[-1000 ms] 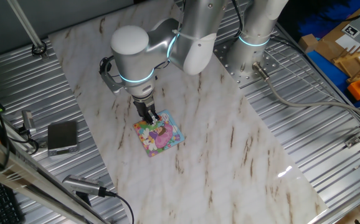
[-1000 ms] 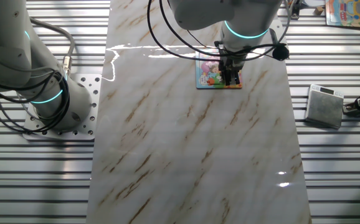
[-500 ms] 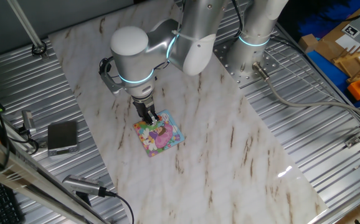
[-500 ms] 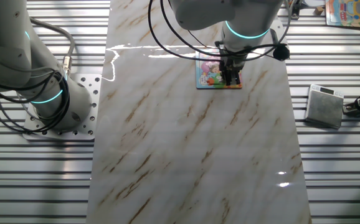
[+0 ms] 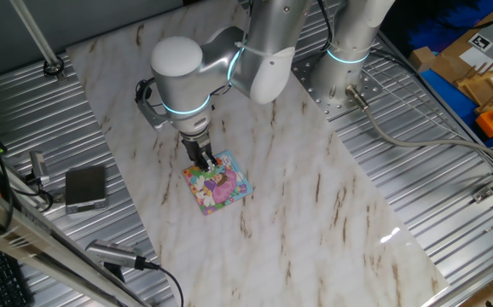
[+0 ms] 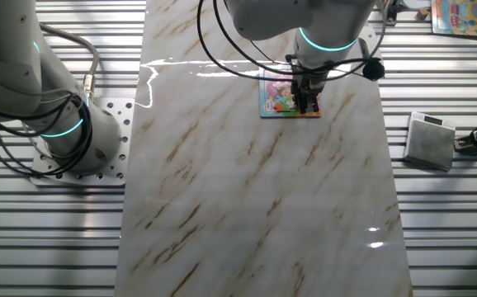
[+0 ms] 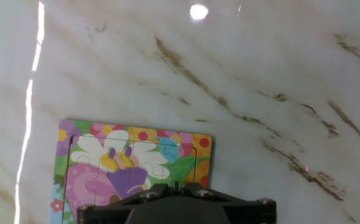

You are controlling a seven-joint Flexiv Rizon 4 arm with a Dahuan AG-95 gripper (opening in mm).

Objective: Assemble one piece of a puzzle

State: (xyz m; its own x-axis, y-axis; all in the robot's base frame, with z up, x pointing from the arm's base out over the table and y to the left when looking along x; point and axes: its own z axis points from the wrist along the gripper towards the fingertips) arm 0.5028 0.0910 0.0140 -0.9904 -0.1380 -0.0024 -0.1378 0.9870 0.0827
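The small square jigsaw puzzle (image 5: 218, 184) with its cartoon picture in pink, purple, yellow and green lay flat on the pale marble-patterned tabletop (image 5: 315, 205), toward the edge nearest a small grey metal box (image 5: 85, 187) that sat on the ribbed metal bench beside the top. The silver robot arm (image 5: 229, 60) reached down over it, and its black two-finger gripper (image 5: 205, 159) stood with its tips at the puzzle's surface, near one edge of the picture. From the other fixed camera the gripper (image 6: 306, 103) hid the right part of the puzzle (image 6: 280, 96), and its fingers looked drawn close together; whether anything was held between them I could not tell. The tiny greenish piece could not be picked out in either fixed view, hidden by the fingers if it was there. In the hand view the dark body of the gripper (image 7: 175, 208) filled the bottom of the picture, and the puzzle (image 7: 133, 158) showed just above it, its cut lines visible and the picture whole in the part that could be seen, its lower rows covered by the hand. The arm's own grey base (image 6: 69, 124) stood bolted to the bench, well apart from the puzzle.
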